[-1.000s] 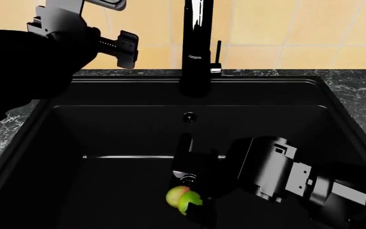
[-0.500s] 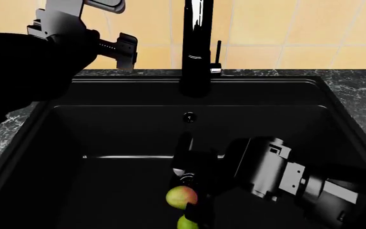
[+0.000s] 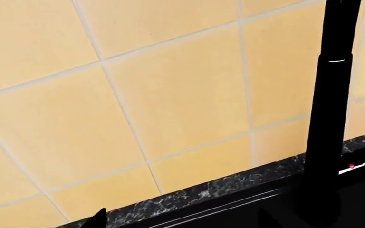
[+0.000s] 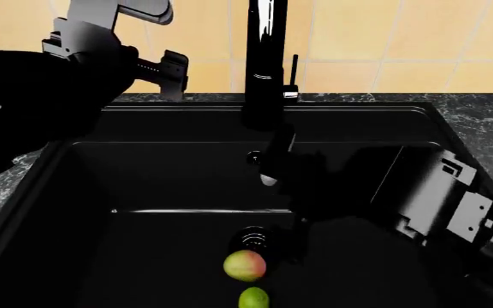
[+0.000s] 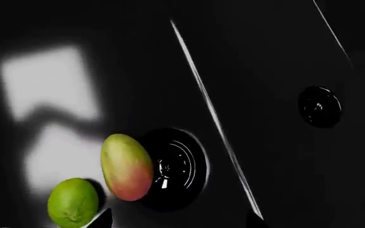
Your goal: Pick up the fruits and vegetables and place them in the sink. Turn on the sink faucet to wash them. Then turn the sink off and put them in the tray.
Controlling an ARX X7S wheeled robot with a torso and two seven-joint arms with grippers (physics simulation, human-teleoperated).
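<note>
both fruits sit on the floor of the black sink [image 4: 144,179]: the red-blushed mango [image 4: 244,265] just in front of the round drain [image 4: 251,239], touching or overlapping its edge in the right wrist view, and the lime [image 4: 253,298] just nearer the robot, close beside the apple, contact unclear. right wrist view shows the mango [image 5: 127,167] at the drain [image 5: 176,167] rim and the lime [image 5: 72,202] next to it, with the overflow hole [image 5: 320,106] on the back wall. right hand [image 4: 274,168] hangs inside the basin above the drain, near the overflow hole, apart from both fruits and holding nothing; its fingers are dark against the sink so cannot tell if released or clenched. left hand [image 4: 171,76] is raised over the back left corner of the sink in front of the yellow tile wall [image 3: 138,95], empty, jaws look spread apart. glossy black faucet [image 4: 266,58] stands upright at the back centre with its small side lever [image 4: 294,69]; left wrist view shows the faucet [image 3: 332,118] and the speckled desk [image 3: 220,187] strip behind the sink.
</note>
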